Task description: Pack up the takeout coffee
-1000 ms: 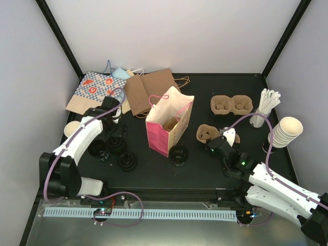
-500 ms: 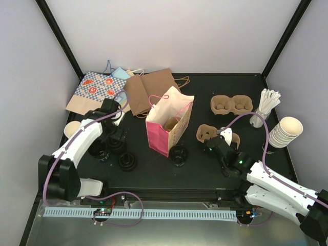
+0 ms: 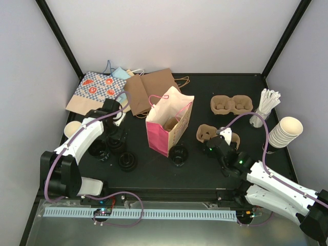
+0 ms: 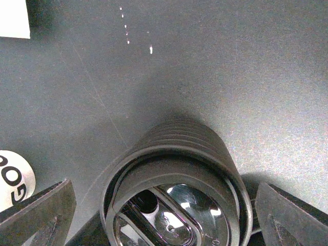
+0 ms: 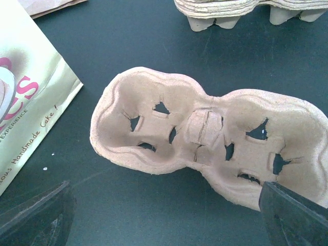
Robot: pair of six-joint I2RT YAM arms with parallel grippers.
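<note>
Stack of black takeout coffee cup [image 3: 178,155] lids stands upright on the table [image 3: 205,171] by the pink bag [image 3: 165,125], 8 o'clock from your nearer right end effector [image 3: 211,142]; it and left end effector [image 3: 115,135] gape, empty.

Glossy black plastic lid stack [image 4: 177,148], rough matt pulp cup carrier [image 5: 205,133], matt dark tabletop [image 4: 230,61]

Overhead view of the whole table [image 3: 164,174] — wrist views close and downward, left over lid stack [image 4: 174,148], right over carrier [image 5: 205,128].
</note>
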